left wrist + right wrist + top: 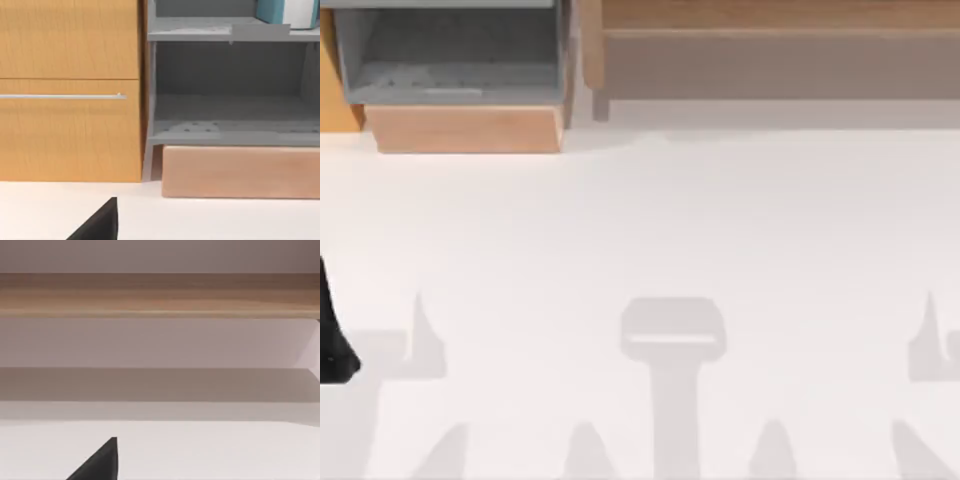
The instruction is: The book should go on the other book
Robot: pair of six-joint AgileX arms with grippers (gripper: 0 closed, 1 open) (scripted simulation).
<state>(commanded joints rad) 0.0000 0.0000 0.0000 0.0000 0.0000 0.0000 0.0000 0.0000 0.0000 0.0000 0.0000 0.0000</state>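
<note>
Mostly white table (640,230) spreads across the top view, crossed near its front edge by grey shadows of the arms. Along the far edge at the left stands a wooden cabinet (70,90); the top view's upper border cuts it off. In the left wrist view, its closed wood front carries a thin metal handle (62,96), and beside that are open grey shelves (225,110) over a pale wooden plinth (240,172). At the far right runs a long wooden shelf (770,20), also cropped; the right wrist view looks under its wooden edge into shade.

The book (280,11) stands on the upper grey shelf, teal with a white part, sliced by the frame so that one volume or two cannot be told.

A black piece of the left arm (330,340) pokes in at the table's left edge. Of the left gripper (100,225) and the right gripper (100,465), each wrist view catches just a dark wedge over the table, so whether either is released or clenched cannot be told.
</note>
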